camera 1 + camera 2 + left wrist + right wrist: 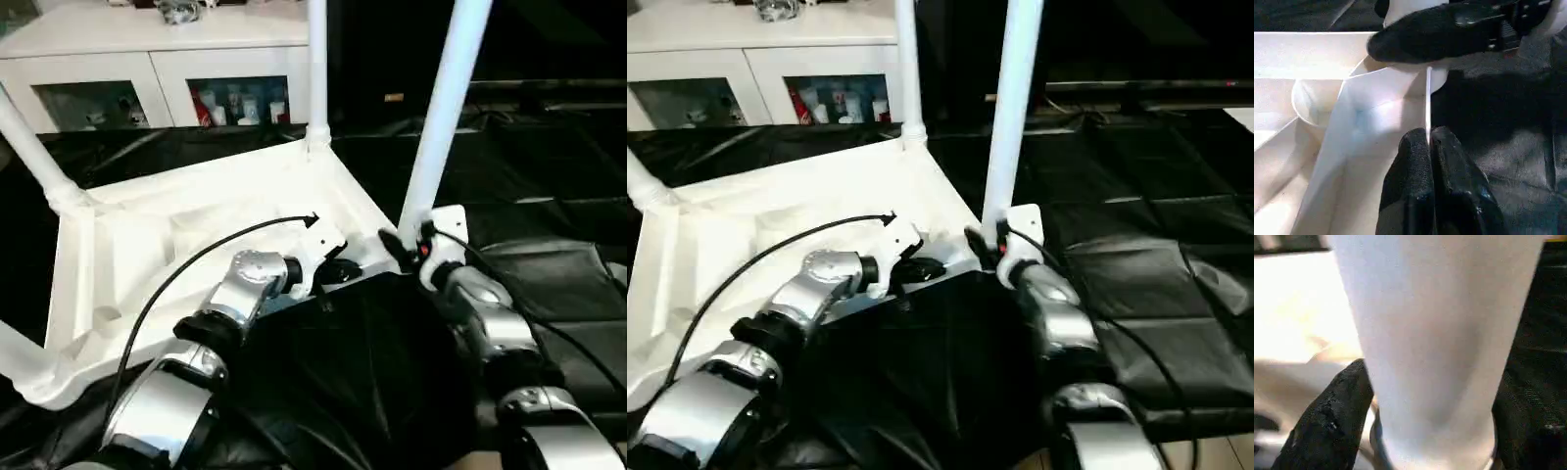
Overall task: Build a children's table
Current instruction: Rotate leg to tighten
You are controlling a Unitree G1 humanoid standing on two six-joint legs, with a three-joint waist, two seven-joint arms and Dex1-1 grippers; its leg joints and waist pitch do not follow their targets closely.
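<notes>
Right fingers point(1332, 421) clamp table leg point(1435, 342)

Head eyes look down over forearms; wrist views sit close, sharing the table leg point(1440, 347).

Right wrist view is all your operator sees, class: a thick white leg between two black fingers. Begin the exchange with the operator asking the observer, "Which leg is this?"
Observer: The right gripper clasps the leg at the near right corner of the children's table, which lies upside down.
Operator: What is my other arm doing?
Observer: The left gripper is shut on the thin rim beside that corner.
Operator: Any more legs up?
Observer: Yes, three other legs rise from the remaining corners.
</notes>
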